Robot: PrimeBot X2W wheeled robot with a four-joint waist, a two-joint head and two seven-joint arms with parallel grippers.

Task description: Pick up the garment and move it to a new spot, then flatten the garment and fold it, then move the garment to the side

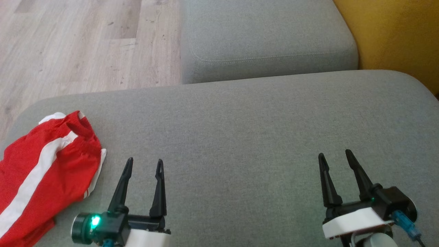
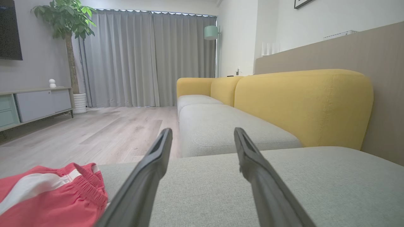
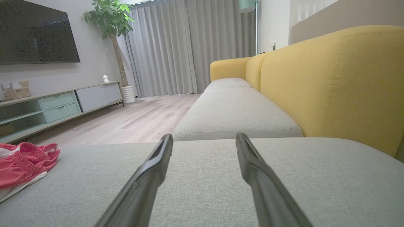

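Note:
The garment (image 1: 41, 171) is a pair of red shorts with white side stripes, lying bunched at the left end of the grey sofa cushion (image 1: 240, 137). It also shows as the garment (image 2: 47, 195) at the lower left of the left wrist view and as the garment (image 3: 22, 164) at the far left of the right wrist view. My left gripper (image 1: 144, 164) hovers open just right of the shorts, nothing between its fingers. Far to the right, my right gripper (image 1: 335, 154) is open over bare cushion.
A second grey seat cushion (image 1: 267, 41) lies beyond the near one, with a yellow backrest (image 1: 394, 34) at the right. Wooden floor (image 1: 85, 44) runs past the cushion's left edge. A TV cabinet (image 3: 56, 104), potted plant (image 2: 69, 37) and curtains stand far off.

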